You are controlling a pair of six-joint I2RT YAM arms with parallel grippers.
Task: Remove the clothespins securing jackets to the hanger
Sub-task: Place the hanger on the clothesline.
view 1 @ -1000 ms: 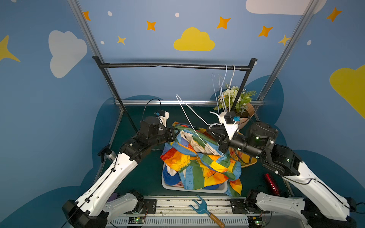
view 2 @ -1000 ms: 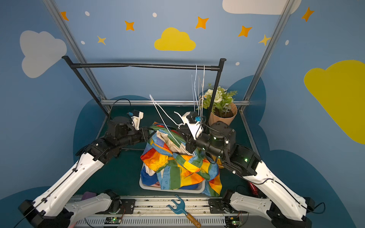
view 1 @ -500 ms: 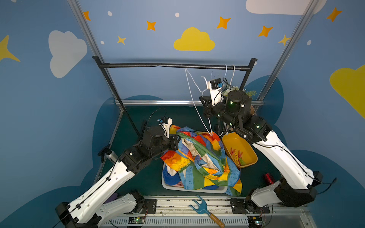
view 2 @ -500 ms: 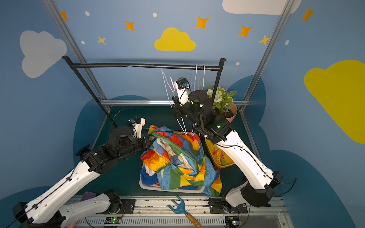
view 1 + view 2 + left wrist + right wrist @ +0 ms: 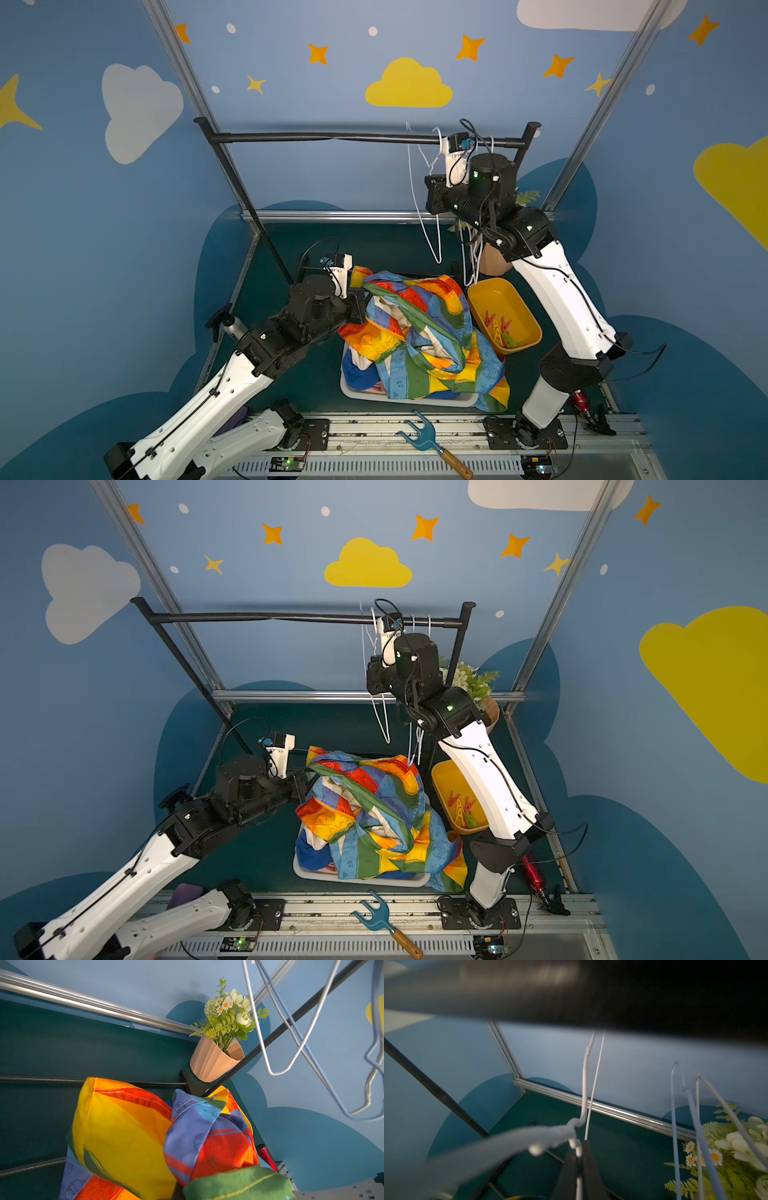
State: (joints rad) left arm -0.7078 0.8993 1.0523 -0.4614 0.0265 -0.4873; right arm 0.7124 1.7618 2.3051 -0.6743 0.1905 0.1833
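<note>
The rainbow-striped jacket [image 5: 415, 328] [image 5: 374, 812] lies crumpled on top of a white basket [image 5: 415, 402]. Blue and pink cloth show under it. My left gripper [image 5: 359, 291] [image 5: 303, 785] is shut on the jacket's left edge; in the left wrist view the cloth [image 5: 128, 1136] hides the jaws. My right gripper [image 5: 434, 174] [image 5: 578, 1157] is up by the black rail [image 5: 332, 137], shut on a bare white wire hanger [image 5: 419, 208] [image 5: 584, 1084] whose hook reaches the rail. Several clothespins [image 5: 498, 328] [image 5: 461, 806] lie in the yellow bin [image 5: 498, 299].
Other bare wire hangers [image 5: 473, 257] [image 5: 691, 1105] hang on the rail beside the right arm. A flower pot [image 5: 490, 712] [image 5: 214, 1061] stands at the back right. A blue fork tool [image 5: 424, 436] lies on the front rail and a red tool [image 5: 579, 403] at the right.
My right arm has risen from above the jacket pile to the rail, carrying the white hanger away from the rainbow jacket. The left gripper stayed shut on the jacket and shifted slightly with it.
</note>
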